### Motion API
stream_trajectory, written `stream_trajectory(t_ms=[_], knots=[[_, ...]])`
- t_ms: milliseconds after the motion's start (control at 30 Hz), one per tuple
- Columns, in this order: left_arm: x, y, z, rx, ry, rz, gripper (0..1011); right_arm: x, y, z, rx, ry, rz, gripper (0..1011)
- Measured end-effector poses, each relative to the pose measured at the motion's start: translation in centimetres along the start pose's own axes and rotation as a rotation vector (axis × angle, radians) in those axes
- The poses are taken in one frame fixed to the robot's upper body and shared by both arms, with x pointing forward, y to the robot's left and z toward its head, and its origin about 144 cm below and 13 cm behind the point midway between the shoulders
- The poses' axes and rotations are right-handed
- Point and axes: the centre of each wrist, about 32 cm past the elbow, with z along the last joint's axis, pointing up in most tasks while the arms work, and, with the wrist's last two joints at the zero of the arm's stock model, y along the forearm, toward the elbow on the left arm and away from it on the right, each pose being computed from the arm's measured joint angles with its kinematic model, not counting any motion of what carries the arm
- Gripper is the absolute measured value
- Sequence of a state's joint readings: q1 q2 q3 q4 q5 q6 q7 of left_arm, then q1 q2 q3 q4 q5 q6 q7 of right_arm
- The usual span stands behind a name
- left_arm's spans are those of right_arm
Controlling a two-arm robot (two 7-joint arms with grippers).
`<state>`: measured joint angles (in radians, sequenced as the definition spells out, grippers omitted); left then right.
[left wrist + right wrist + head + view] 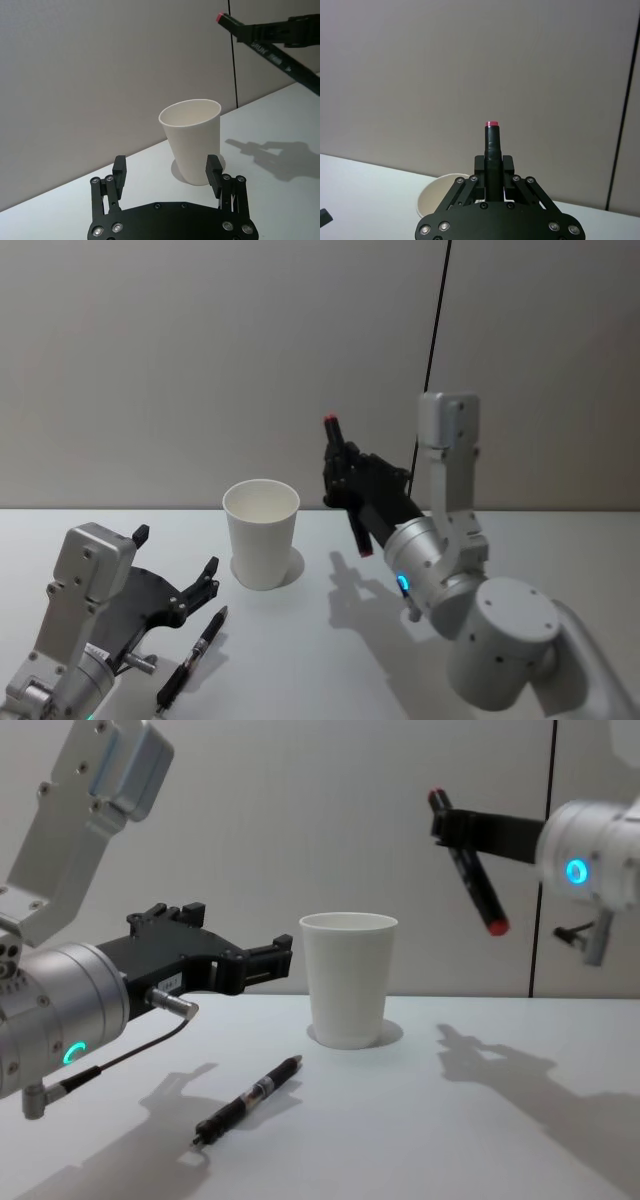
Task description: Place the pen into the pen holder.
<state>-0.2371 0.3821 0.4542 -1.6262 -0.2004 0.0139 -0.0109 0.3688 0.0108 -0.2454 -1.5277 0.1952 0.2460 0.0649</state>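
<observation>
We see the right gripper (pixel 340 468) raised above the table (pixel 300 670), to the right of the cup (pixel 261 535) and higher than its rim. It is clamped on the held pen (pixel 478 885), which is black with 2 red ends. That pen is tilted, its upper end leaning toward the cup, and its middle is in view below the fingers. From the right wrist we see just 1 end, and the gripper covers most of the cup. The cup stands upright mid-table, but we cannot see its inside bottom. The left gripper (pixel 176 552) hovers to the cup's left, jaws spread wide and holding nothing, its arm cut off at the frame edge. The loose pen (pixel 192 658) lies flat on the table near it, apart from the cup.
</observation>
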Motion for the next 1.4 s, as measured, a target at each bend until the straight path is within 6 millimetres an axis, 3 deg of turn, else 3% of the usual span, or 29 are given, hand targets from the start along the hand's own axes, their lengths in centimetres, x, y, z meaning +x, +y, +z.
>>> stream_trajectory(t_ms=[300, 900, 1400], knots=[[0.0, 0.0, 0.0, 0.0, 0.0, 0.0, 1003, -1.4, 2.3, -1.2, 0.08, 0.01, 0.028, 205], [0.0, 0.0, 0.0, 0.0, 0.0, 0.0, 1003, -4.3, 7.6, -1.3, 0.338, 0.004, 0.035, 205], [0.0, 0.0, 0.0, 0.0, 0.0, 0.0, 1003, -5.5, 9.0, -3.0, 0.364, -0.115, -0.015, 205]])
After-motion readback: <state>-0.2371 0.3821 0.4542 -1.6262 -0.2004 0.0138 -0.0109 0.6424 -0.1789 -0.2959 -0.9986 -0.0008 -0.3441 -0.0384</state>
